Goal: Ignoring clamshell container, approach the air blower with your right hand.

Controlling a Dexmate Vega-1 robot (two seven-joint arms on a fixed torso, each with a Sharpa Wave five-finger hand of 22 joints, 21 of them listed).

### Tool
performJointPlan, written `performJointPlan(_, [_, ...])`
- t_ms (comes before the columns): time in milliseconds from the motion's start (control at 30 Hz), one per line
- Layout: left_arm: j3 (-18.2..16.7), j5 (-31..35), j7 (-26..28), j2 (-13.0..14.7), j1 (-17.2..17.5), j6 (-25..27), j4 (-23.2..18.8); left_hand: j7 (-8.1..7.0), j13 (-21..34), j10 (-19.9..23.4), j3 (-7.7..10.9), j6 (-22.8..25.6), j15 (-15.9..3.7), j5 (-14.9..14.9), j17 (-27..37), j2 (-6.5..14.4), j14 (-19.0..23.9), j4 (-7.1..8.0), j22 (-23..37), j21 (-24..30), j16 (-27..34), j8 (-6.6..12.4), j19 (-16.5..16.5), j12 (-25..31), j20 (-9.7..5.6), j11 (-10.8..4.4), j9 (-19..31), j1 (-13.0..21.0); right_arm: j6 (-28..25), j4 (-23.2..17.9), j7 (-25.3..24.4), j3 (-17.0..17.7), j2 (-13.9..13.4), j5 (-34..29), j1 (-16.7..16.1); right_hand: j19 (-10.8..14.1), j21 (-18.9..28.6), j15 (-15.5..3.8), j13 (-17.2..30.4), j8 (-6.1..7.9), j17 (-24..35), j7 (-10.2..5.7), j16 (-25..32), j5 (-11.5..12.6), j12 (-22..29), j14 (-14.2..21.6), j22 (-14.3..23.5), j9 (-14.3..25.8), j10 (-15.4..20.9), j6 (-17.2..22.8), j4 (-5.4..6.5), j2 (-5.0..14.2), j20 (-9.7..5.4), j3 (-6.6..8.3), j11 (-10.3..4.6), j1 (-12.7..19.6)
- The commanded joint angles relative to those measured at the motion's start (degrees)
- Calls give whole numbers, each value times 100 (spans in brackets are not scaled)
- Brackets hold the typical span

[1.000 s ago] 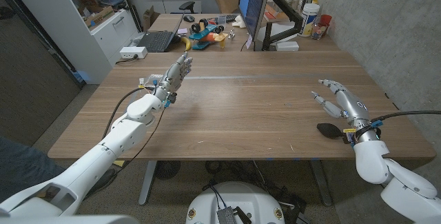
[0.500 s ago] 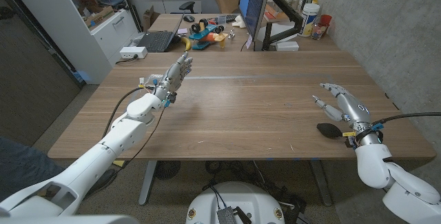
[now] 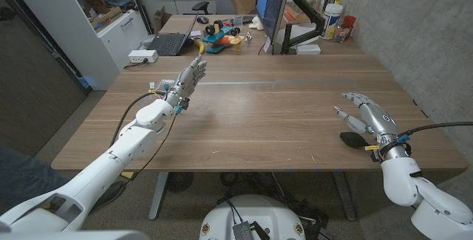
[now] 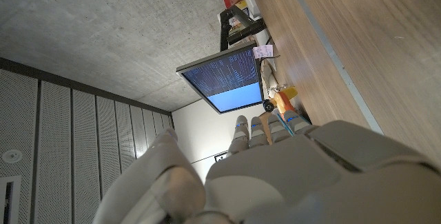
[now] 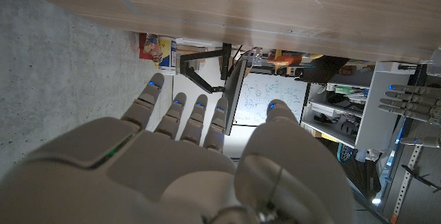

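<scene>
Both hands we hold empty, fingers apart: right hand [image 3: 367,114] at the frame's right, just above the black air blower [image 3: 353,139]; left hand [image 3: 188,77] upper left.

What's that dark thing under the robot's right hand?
A black rounded object lies on the table, partly beneath the right hand. Its far end is hidden by the wrist.

The right hand [image 3: 367,114] covers part of the black air blower [image 3: 353,139] on the table [image 3: 266,122].
</scene>
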Motion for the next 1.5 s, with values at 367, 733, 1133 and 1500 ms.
performJointPlan(367, [49, 11, -53, -50, -80, -4, 117, 28, 24, -14, 11, 23, 13, -24, 9, 85, -34, -52, 8, -41, 0, -7, -216, -19, 17, 38, 33, -5, -459, -17, 34, -277, -191, -324, -20, 115, -38, 25, 16, -19, 8, -22, -25, 27, -25, 2, 27, 17, 17, 24, -26, -23, 113, -5, -36, -39])
performJointPlan(733, [61, 37, -43, -37, -107, 25, 85, 25, 24, -6, 8, 27, 12, -26, 9, 91, -30, -57, 9, -65, 2, -8, -219, -19, 31, 38, 33, -8, -700, -4, -11, -401, -270, -400, -35, 140, -58, 62, 19, -22, 6, -41, -17, 35, -25, 21, 28, 18, 24, 28, -33, -20, 138, -2, -41, -38])
performJointPlan(1133, [68, 36, -31, -48, -120, 51, 101, 27, 25, -8, 5, 25, 13, -28, 9, 99, -35, -63, 10, -91, 1, -10, -216, -22, 33, 31, 33, -11, -948, 19, -25, -552, -388, -426, -37, 146, -86, 94, 21, -27, 3, -48, -22, 43, -31, 12, 29, 18, 13, 28, -40, -16, 142, 0, -51, -37])
performJointPlan(1500, [77, 26, -35, -75, -139, 55, 167, 26, 25, -5, 3, 32, 15, -30, 9, 105, -36, -67, 11, -112, 1, -9, -218, -23, 48, 29, 33, -15, -1077, 34, -88, -684, -459, -357, -28, 154, -106, 113, 23, -33, 3, -53, -18, 50, -36, 20, 29, 18, 2, 22, -44, -7, 146, 4, -55, -37])
